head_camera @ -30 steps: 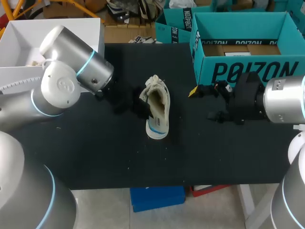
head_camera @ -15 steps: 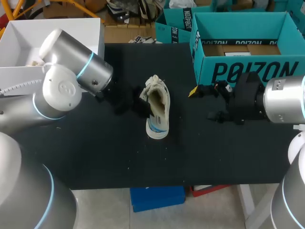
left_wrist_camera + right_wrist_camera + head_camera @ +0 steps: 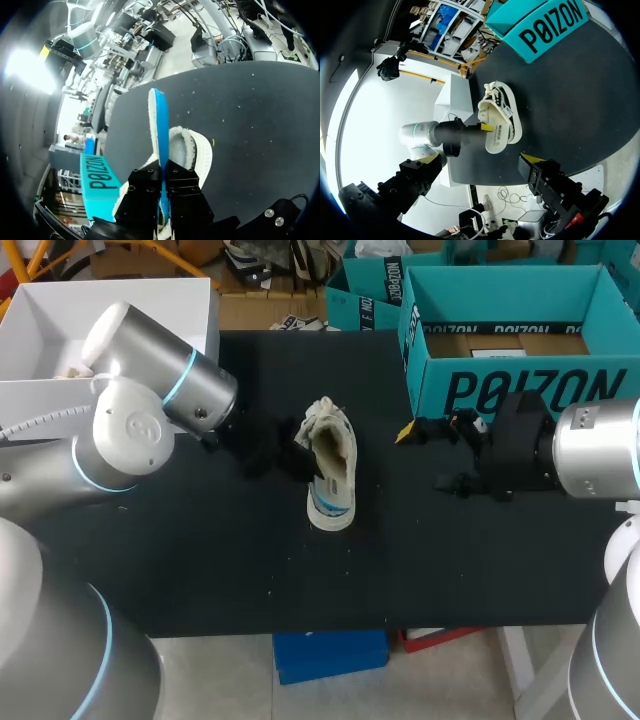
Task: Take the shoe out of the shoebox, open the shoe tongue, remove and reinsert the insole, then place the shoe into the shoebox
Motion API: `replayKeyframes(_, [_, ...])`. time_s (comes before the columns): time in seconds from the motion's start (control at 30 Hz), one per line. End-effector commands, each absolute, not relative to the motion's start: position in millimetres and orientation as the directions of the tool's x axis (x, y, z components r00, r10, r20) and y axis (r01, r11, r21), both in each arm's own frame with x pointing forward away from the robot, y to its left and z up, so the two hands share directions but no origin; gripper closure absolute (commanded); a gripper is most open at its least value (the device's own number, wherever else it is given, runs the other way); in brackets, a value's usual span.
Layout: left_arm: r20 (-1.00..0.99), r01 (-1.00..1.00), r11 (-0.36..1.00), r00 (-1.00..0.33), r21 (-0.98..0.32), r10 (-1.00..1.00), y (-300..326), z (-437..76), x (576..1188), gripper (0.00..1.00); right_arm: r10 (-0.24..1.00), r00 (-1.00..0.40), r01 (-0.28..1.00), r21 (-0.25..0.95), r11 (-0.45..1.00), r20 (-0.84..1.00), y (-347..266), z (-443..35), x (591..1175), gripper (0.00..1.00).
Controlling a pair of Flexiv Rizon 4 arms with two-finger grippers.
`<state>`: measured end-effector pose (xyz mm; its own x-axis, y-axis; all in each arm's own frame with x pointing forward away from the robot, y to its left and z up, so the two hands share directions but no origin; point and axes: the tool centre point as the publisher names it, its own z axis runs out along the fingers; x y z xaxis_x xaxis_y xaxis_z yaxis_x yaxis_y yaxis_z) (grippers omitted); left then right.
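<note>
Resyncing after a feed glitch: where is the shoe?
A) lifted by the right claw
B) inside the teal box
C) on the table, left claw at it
C: the shoe lies on the table, outside the box, with the left claw at its side.

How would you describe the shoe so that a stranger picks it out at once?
Find the black table, then the teal cardboard shoebox at its far right. Left of that box, mid-table, lies the cream fabric shoe, the only pale, soft thing there.
</note>
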<state>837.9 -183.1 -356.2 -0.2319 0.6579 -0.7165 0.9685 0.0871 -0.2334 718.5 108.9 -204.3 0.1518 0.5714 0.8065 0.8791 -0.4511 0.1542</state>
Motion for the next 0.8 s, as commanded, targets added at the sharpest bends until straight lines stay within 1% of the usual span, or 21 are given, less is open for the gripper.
replayKeyframes(0.03, [-0.707, 0.971, 0.107, -0.23, -0.215, 0.669, -180, -354, 835, 1.0, 0.571, 0.152, 0.879, 0.154, -0.451, 0.807, 109, -205, 719, 0.0])
replayKeyframes(0.8, [-0.667, 0.97, 0.175, -0.245, -0.172, 0.704, -188, -368, 866, 1.0, 0.571, 0.152, 0.879, 0.154, -0.451, 0.807, 109, -205, 719, 0.0])
